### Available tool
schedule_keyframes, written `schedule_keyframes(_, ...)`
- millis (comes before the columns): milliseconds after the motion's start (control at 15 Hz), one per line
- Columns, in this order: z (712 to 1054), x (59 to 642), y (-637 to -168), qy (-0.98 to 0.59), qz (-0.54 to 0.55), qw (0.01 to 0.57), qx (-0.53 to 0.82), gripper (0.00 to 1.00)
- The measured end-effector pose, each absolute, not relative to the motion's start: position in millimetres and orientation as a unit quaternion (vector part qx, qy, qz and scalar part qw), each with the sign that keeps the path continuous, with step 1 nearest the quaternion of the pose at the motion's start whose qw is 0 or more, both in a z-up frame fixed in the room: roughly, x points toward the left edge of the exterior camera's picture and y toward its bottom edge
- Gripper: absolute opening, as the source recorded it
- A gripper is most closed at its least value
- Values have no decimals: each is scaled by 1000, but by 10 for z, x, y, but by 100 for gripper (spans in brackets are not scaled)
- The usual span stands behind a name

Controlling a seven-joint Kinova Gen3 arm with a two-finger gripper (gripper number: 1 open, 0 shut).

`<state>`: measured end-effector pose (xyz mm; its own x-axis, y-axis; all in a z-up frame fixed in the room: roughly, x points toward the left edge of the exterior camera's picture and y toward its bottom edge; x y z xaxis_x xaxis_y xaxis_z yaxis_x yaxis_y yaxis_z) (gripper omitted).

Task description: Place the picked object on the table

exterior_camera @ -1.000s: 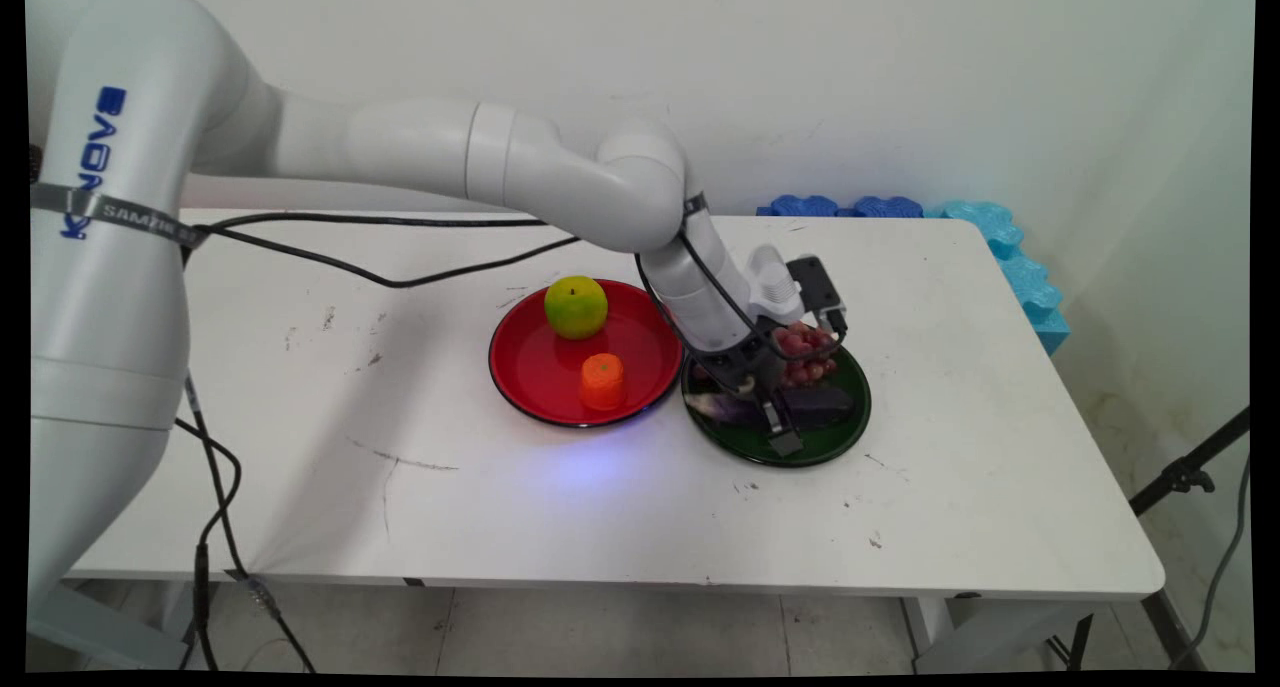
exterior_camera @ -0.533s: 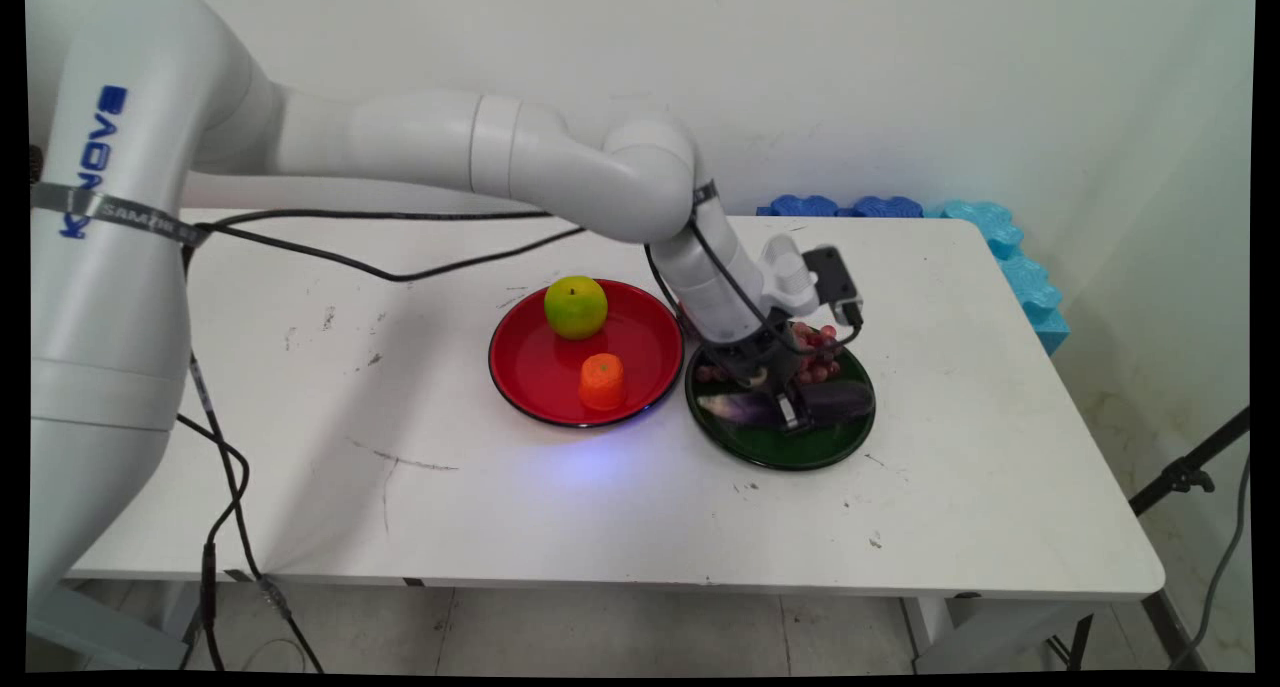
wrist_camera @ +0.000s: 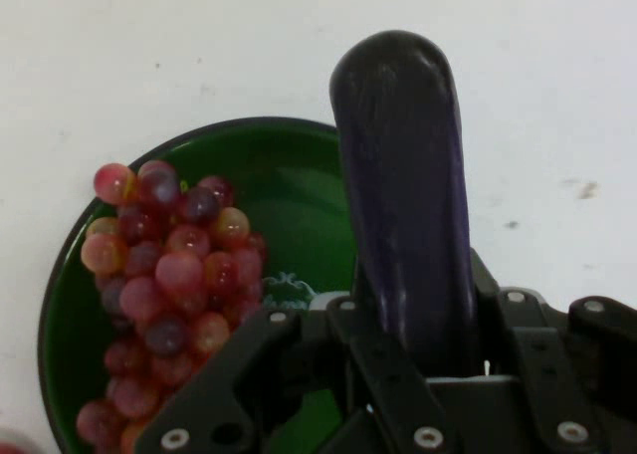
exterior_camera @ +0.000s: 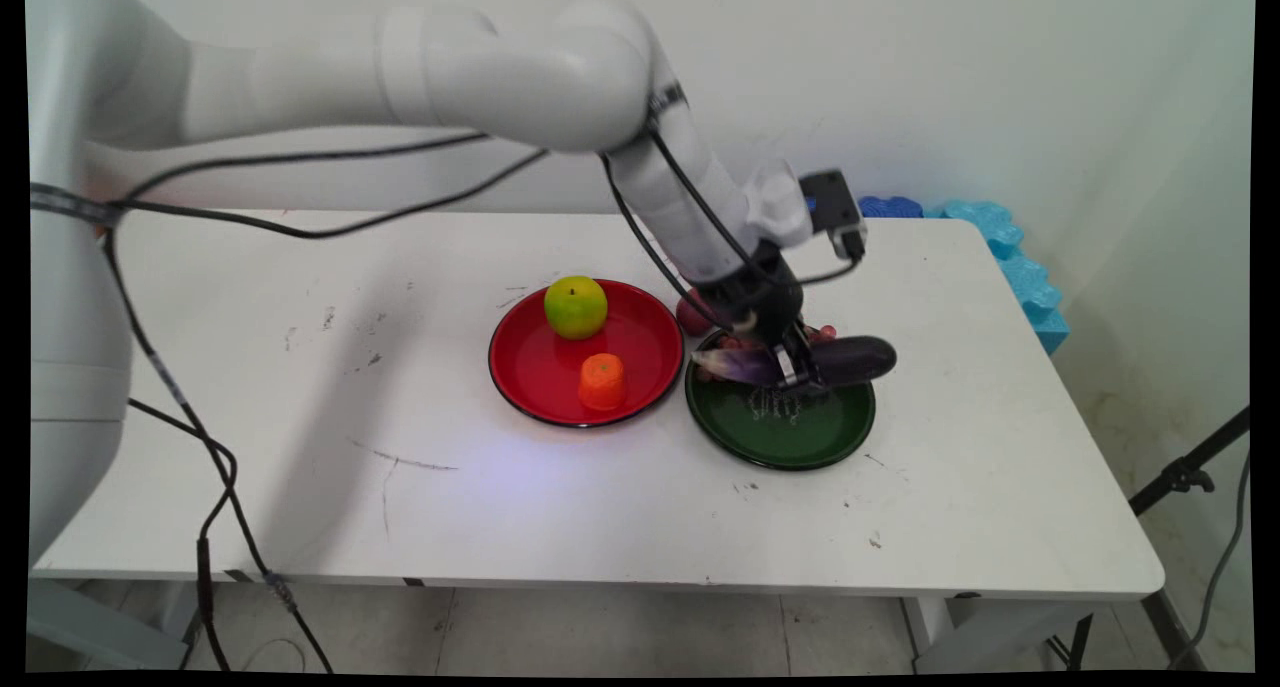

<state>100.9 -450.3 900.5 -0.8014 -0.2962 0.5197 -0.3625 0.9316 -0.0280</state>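
Observation:
My gripper [exterior_camera: 795, 367] is shut on a dark purple eggplant [exterior_camera: 840, 359], holding it level a little above the green plate [exterior_camera: 780, 437]. In the hand view the eggplant [wrist_camera: 408, 195] stands up between the black fingers, its rounded end reaching past the green plate's rim [wrist_camera: 60, 295]. A bunch of red grapes [wrist_camera: 169, 285] lies in that plate. In the main view the grapes [exterior_camera: 822, 333] show only as a sliver behind the gripper and eggplant.
A red plate [exterior_camera: 540, 362] left of the green one holds a green apple [exterior_camera: 575, 307] and an orange carrot piece [exterior_camera: 602, 381]. A small red fruit [exterior_camera: 690, 314] sits between the plates, behind the arm. Blue foam pieces [exterior_camera: 990, 232] line the table's far right edge.
The gripper closed on the eggplant in the green plate and has lifted it clear of the plate. The arm rose with it.

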Motion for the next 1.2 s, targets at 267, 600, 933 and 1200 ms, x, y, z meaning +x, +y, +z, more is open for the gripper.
schedule_keyframes(267,9294,1203,-4236,-946,52,275,166,0)
schedule_keyframes(600,9270,1435,-3857,-950,35,272,147,0)
schedule_keyframes(933,8933,1565,-3586,-955,26,259,144,0)
schedule_keyframes(1200,8596,1621,-3466,-956,21,250,152,0)
